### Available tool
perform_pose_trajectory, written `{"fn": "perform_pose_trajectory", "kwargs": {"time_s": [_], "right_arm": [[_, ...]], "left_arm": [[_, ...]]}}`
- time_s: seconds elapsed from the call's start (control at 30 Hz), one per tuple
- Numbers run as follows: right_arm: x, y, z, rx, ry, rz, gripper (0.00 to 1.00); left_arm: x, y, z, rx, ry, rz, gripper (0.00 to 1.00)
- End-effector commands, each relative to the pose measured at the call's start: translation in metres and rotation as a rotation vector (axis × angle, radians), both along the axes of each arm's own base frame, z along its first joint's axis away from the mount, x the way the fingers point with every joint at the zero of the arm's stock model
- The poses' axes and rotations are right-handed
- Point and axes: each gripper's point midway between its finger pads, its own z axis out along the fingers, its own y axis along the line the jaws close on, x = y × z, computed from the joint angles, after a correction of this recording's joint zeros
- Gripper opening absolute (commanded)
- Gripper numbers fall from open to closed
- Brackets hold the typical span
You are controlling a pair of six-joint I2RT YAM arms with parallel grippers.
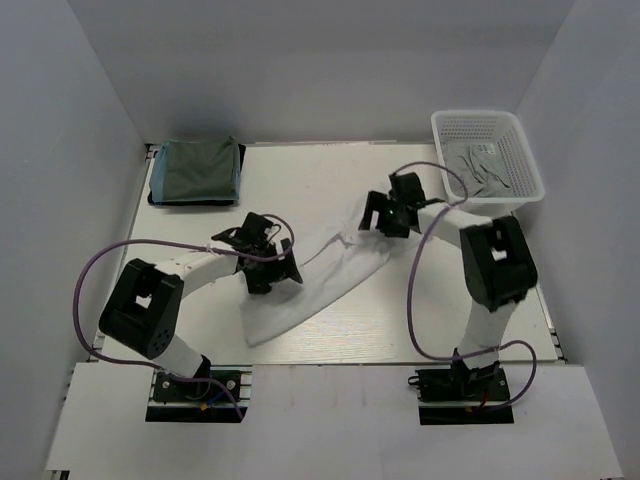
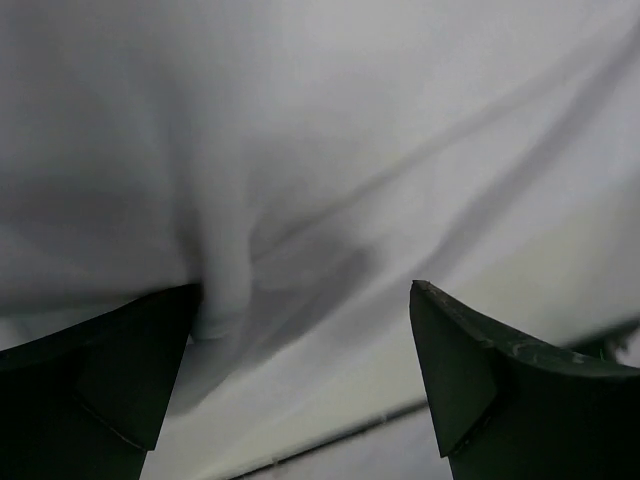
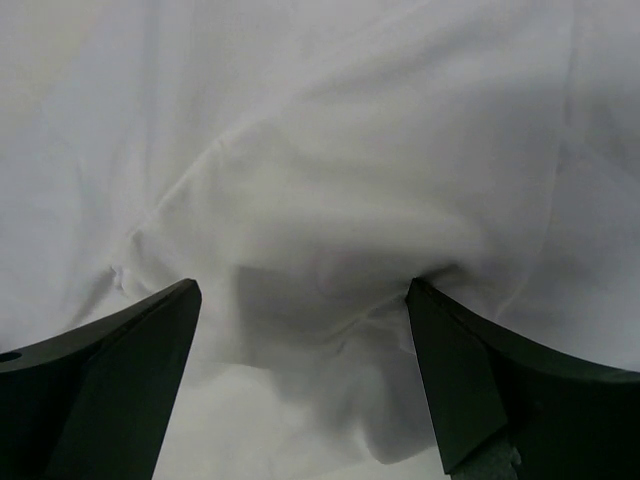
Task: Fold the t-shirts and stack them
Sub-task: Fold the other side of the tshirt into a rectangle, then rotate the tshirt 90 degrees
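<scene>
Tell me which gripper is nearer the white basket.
Right. The right gripper sits over the white shirt's far end, just left of the basket; the left gripper is farther away, at the shirt's left edge.

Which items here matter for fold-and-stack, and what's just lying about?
Job: white t-shirt, folded stack, grey shirt in the basket, left tool, right tool.
Lying about: only the purple cables.
</scene>
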Motion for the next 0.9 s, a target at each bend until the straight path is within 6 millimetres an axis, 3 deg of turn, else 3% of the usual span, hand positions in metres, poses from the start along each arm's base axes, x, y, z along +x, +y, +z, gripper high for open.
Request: {"fn": "perform_pose_trajectory", "kwargs": {"time_s": [0.0,0.07,0.1,0.17,0.2,0.33,0.43,0.67,0.77,0.83,0.87], "right_arm": [[0.05,0.044,-0.004,0.061,-0.054,0.223,0.9],[0.055,0.062,-0.037,0.086,0.005,0.324,0.9],[0.074,0.078,-0.024,0.126,-0.042,0.39,0.9],[0.081,0.089,-0.025,0.145,-0.053,0.442,0.9],[0.093,0.095,-0.02,0.133,-0.097,0.476,0.9],[0.107,0.094,-0.018,0.095,-0.11,0.465,0.9],[0.117,0.099,-0.012,0.092,-0.122,0.479,0.9],[0.122,0.101,-0.018,0.053,-0.081,0.439,0.9],[0.114,0.097,-0.015,0.028,-0.079,0.424,0.9],[0.111,0.099,-0.001,0.029,-0.097,0.43,0.9],[0.109,0.1,0.015,0.03,-0.123,0.435,0.9]], "left_arm": [[-0.117,-0.012,-0.026,-0.088,0.421,-0.133,1.0],[-0.135,-0.018,-0.022,-0.098,0.491,-0.194,1.0],[-0.141,-0.024,-0.021,-0.115,0.532,-0.239,1.0],[-0.134,-0.044,-0.01,-0.149,0.525,-0.285,1.0],[-0.139,-0.054,-0.006,-0.166,0.526,-0.337,1.0],[-0.129,-0.077,0.001,-0.139,0.51,-0.43,1.0],[-0.138,-0.09,0.001,-0.16,0.534,-0.476,1.0],[-0.147,-0.122,0.012,-0.22,0.479,-0.569,1.0],[-0.145,-0.132,0.012,-0.2,0.457,-0.593,1.0],[-0.133,-0.129,0.011,-0.135,0.411,-0.572,1.0],[-0.127,-0.131,0.016,-0.13,0.374,-0.571,1.0]]}}
